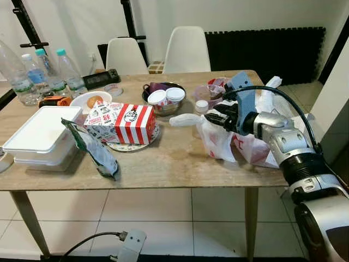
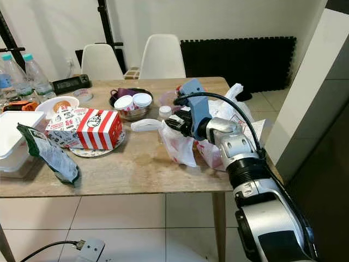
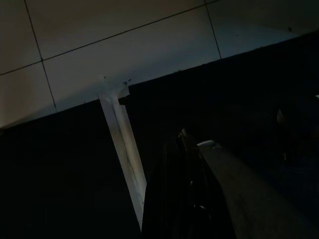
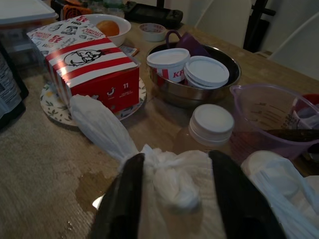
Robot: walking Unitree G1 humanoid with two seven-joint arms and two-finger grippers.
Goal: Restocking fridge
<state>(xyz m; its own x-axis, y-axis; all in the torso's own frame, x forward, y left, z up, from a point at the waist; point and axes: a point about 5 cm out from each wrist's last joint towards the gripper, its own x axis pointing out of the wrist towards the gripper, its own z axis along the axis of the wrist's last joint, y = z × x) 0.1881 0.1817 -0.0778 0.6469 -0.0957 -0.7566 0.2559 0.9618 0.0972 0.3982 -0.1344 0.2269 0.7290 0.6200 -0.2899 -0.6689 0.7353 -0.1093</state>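
Observation:
My right gripper (image 1: 217, 117) reaches over the right part of the wooden table (image 1: 163, 164) and is open around the knotted top of a white plastic bag (image 4: 172, 186). Its two black fingers (image 4: 124, 194) stand apart on either side of the bunched plastic. The knot's twisted tail (image 1: 182, 119) sticks out toward the red-and-white striped KFC box (image 1: 128, 123). A small white-capped bottle (image 4: 212, 124) stands just beyond the knot. In the dark left wrist view, my left gripper (image 3: 184, 189) hangs idle above floor tiles beside a table leg (image 3: 122, 149).
A steel bowl (image 1: 166, 106) holds two white-lidded tubs, with a clear measuring jug (image 4: 269, 119) beside it. Water bottles (image 1: 52, 73), a white lidded box (image 1: 41, 134), a green snack packet (image 1: 92, 150) and an egg bowl (image 1: 90, 101) crowd the left. Two white chairs (image 1: 185, 49) stand behind.

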